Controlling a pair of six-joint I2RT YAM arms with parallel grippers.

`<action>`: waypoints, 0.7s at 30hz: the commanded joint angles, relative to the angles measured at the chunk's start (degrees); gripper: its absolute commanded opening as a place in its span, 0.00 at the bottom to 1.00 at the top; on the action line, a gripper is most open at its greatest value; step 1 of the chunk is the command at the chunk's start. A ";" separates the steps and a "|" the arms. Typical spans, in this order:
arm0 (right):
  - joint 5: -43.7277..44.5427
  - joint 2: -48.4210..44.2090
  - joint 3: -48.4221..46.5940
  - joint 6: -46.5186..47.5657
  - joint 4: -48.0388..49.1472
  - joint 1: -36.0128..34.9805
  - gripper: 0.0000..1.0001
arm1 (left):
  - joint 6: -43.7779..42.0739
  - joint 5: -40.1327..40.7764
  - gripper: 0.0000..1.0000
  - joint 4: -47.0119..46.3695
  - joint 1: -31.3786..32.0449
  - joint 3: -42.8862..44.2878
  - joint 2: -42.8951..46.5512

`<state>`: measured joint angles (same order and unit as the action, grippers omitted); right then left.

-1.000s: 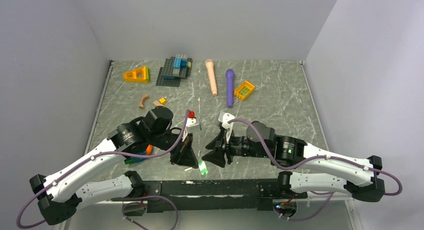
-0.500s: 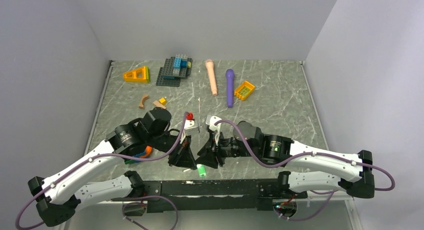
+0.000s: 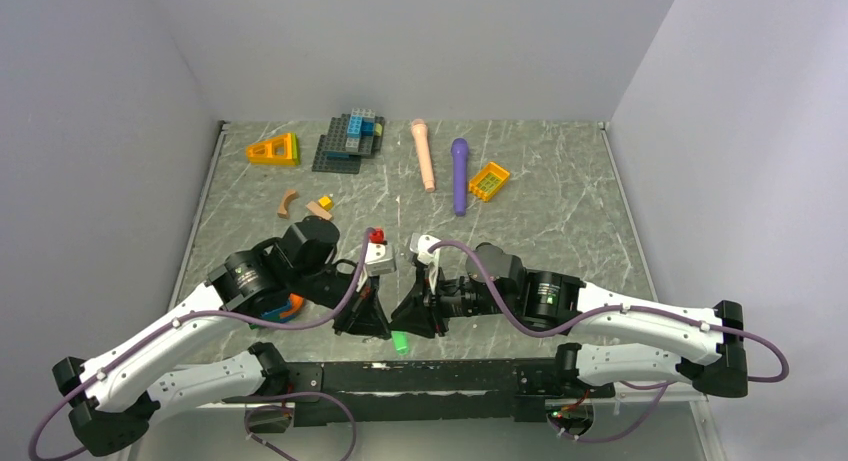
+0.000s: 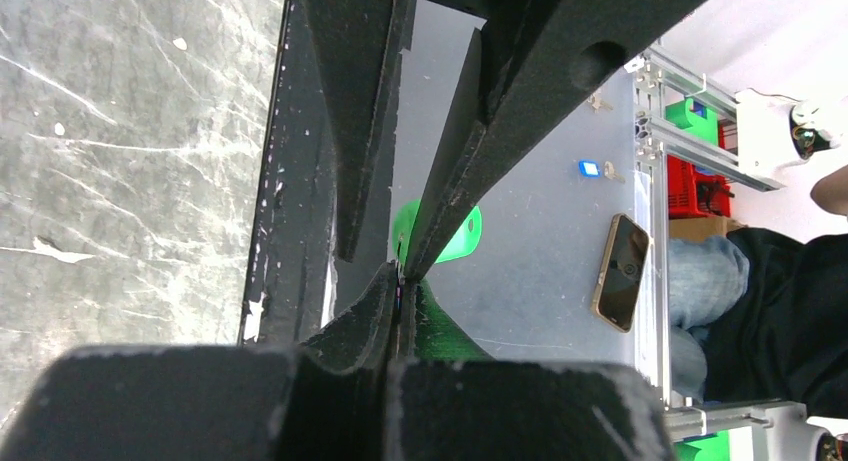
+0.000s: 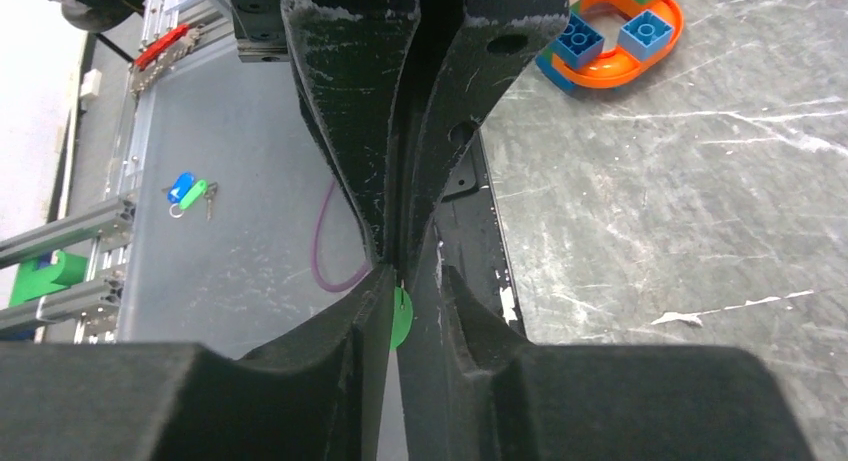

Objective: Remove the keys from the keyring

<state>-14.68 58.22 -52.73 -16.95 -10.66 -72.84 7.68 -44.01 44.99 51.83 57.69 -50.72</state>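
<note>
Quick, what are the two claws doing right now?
Left claw: closed on the green key tag.
Right claw: closed on the same green key tag.

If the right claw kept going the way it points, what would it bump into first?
Most likely the left claw. The right claw points left, straight at it, and their tips already nearly meet around the green key tag. Depth is hard to judge from above.
</note>
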 commanded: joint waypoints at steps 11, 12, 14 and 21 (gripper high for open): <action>-3.02 0.47 0.02 -1.05 4.68 1.27 0.00 | -5.95 2.89 0.00 -5.06 0.17 4.55 -0.53; -2.50 0.32 -0.08 -0.88 4.99 1.29 0.00 | -6.08 2.82 0.00 -5.32 0.16 5.33 -0.74; -0.67 -0.18 0.19 -0.55 6.07 1.38 0.00 | -6.54 3.11 0.00 -5.18 0.11 7.21 -1.00; 4.51 -3.56 5.08 0.49 18.10 1.72 0.00 | -6.98 6.94 0.00 -7.85 0.12 12.60 0.09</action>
<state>-14.17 55.92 -50.89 -17.39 -4.14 -71.13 2.04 -38.54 48.07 51.83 64.79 -51.90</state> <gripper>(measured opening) 0.010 0.022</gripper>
